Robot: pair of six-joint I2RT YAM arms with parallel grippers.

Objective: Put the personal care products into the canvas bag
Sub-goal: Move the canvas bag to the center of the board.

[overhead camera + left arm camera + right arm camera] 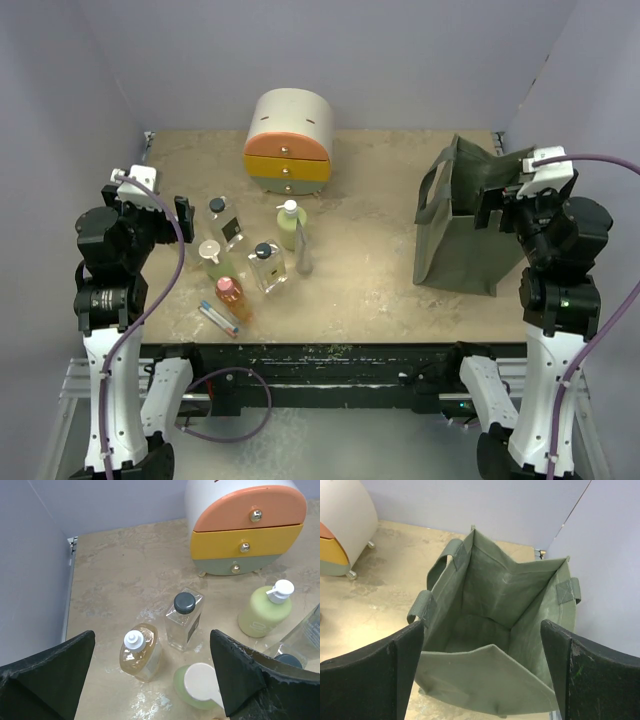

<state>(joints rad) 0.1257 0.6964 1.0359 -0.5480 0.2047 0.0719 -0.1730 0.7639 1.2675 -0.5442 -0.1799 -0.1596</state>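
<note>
Beige table with bottles bunched at left near drawers, bag upright and open well apart at right; left gripper spread empty over clear bottle, right gripper spread empty above bag mouth; risk of toppling close-packed neighbours on closing, or catching bag's sagging near flap.

The canvas bag gapes open; bottles crowd together before the drawer unit.

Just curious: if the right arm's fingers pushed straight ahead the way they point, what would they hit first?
Probably the bag's far rim or the wall behind it: the right fingers point nearly level over its open mouth and would pass above the near wall, though depth is unclear.
</note>
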